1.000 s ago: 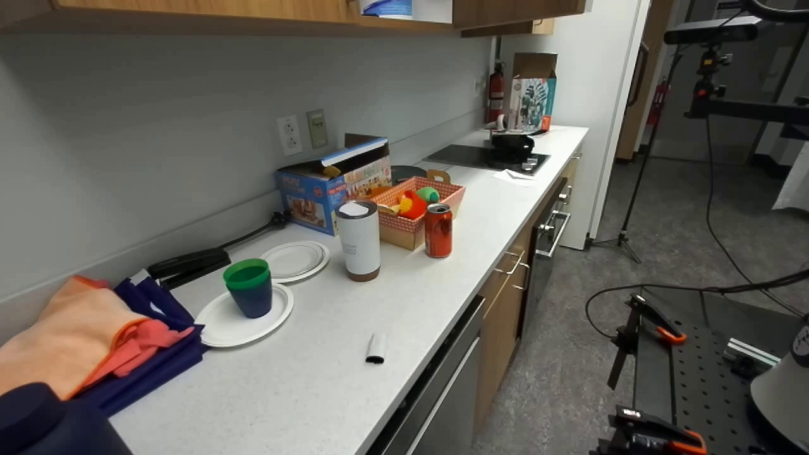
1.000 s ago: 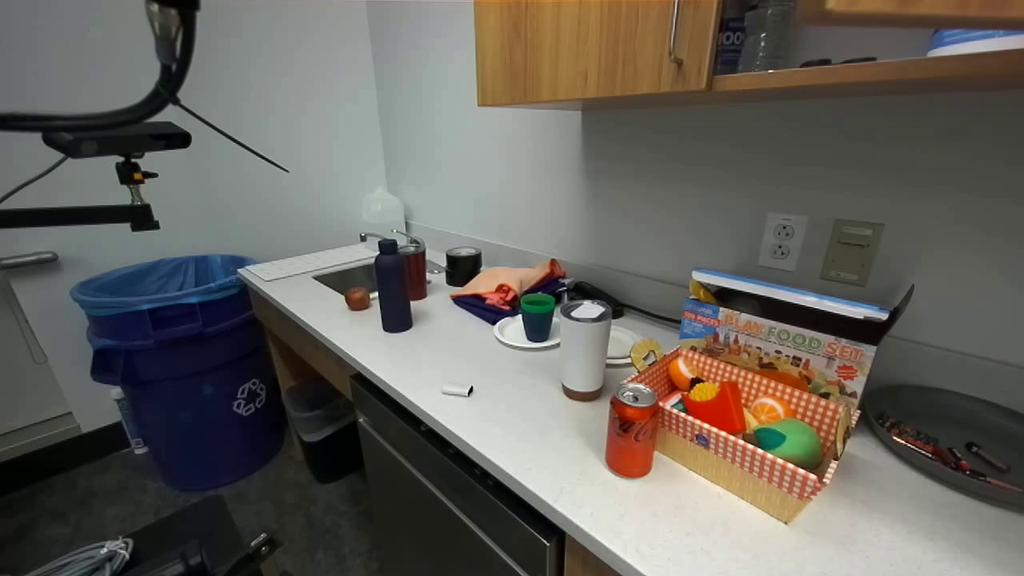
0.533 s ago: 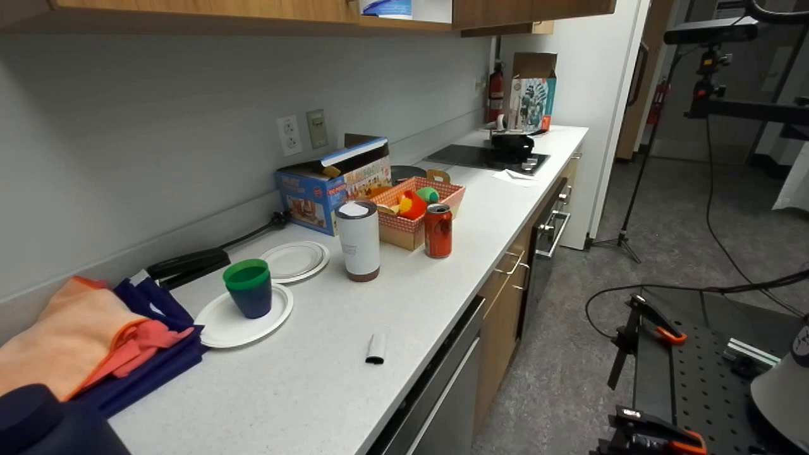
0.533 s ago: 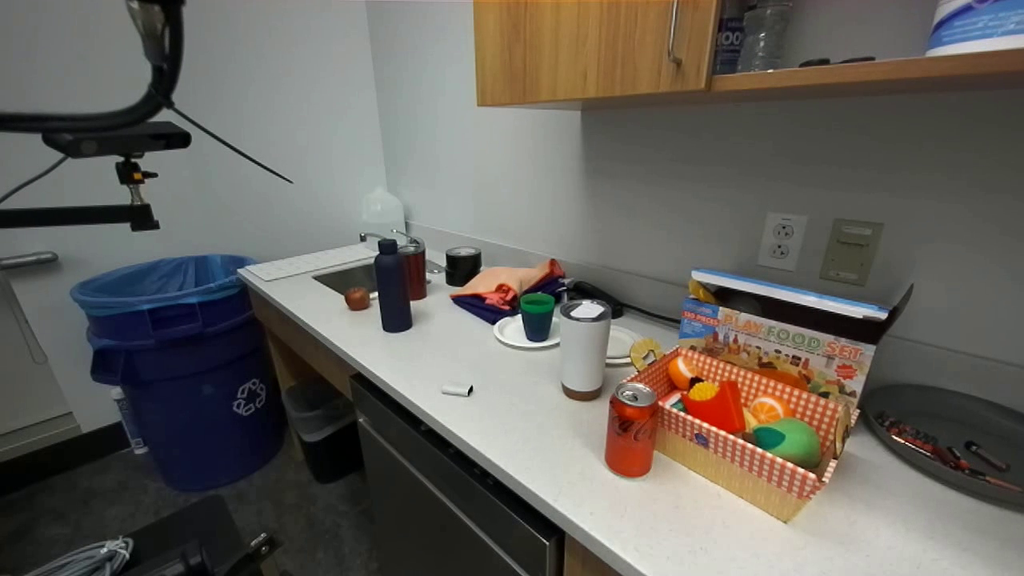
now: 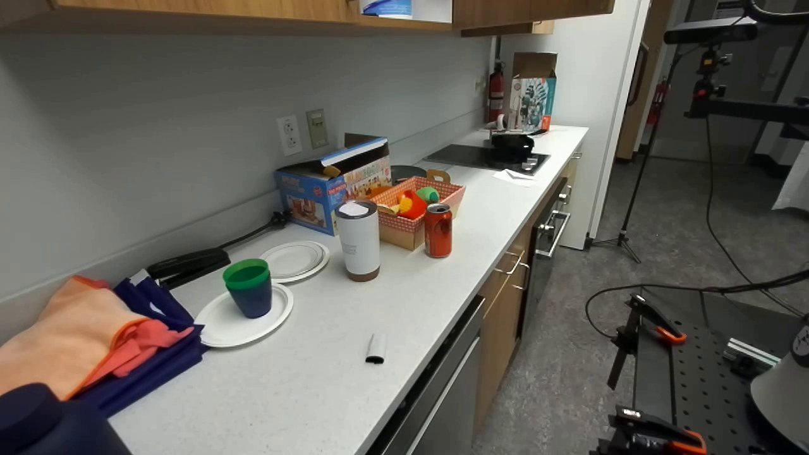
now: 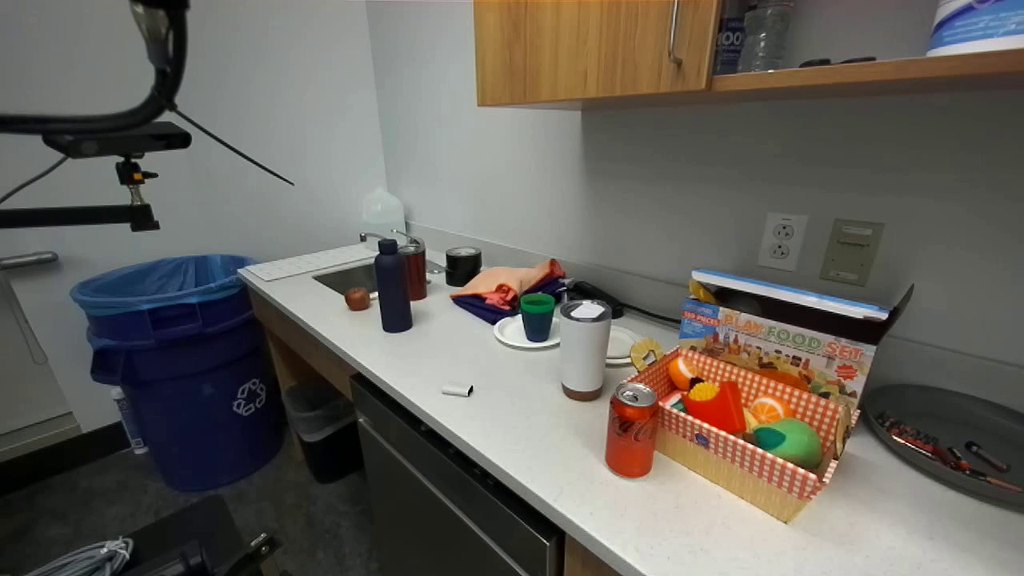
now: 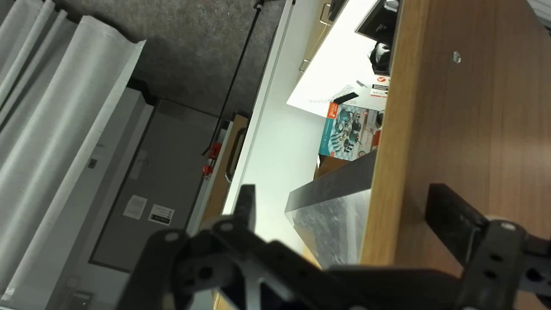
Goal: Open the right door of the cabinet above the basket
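The right door (image 5: pixel 531 11) is a light-brown panel swung out from the cabinet (image 6: pixel 592 52), whose left-hand panel is shut. In the wrist view the door's broad face (image 7: pixel 495 120) fills the right side, with its pale edge running down the middle. My gripper (image 7: pixel 342 191) is open, its black fingers wide apart; the door's edge shows between them, one finger in front of the door's face. Contact cannot be told. The gripper is out of both exterior views. The basket (image 6: pixel 728 460), red-checked with toy food, sits on the counter below and also shows in an exterior view (image 5: pixel 401 230).
The open compartment holds a white-and-blue tub (image 6: pixel 976 32) and a clear bottle (image 6: pixel 764 40). A metal-sided block (image 7: pixel 331 224) stands beyond the door edge. A blue play-food box (image 5: pixel 310 196), red can (image 5: pixel 438 230) and white tumbler (image 5: pixel 358 243) surround the basket.
Over the last second the door has swung farther out; its lower edge left the top of an exterior view, uncovering more of the tub. Over the last half second it has barely moved.
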Controlling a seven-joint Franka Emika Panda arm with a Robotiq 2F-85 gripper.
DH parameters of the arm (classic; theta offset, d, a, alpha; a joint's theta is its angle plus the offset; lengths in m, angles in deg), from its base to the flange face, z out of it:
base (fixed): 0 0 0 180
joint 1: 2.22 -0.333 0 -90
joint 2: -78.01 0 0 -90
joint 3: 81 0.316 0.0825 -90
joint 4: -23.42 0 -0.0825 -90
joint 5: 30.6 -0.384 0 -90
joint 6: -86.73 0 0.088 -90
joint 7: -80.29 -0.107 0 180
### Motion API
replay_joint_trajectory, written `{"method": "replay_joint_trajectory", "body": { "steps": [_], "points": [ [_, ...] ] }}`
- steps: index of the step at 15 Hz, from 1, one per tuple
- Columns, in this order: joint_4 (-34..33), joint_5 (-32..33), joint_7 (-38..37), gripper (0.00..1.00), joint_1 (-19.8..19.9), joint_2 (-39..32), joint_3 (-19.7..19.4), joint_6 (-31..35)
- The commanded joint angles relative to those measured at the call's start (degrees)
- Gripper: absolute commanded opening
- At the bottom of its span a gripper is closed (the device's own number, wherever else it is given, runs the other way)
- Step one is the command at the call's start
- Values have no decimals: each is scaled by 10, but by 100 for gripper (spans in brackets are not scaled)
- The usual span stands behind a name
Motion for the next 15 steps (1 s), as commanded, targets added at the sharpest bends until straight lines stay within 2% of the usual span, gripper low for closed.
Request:
{"method": "replay_joint_trajectory", "body": {
  "steps": [1, 6, 11, 15],
  "points": [
    [-30, 21, -16, 100, 2, -27, -25, 11],
    [-66, 56, -58, 100, 21, -64, -76, 41],
    [-119, 51, -88, 100, 36, -112, -132, 76],
    [-141, 49, -102, 100, 41, -131, -149, 88]
  ]
}}
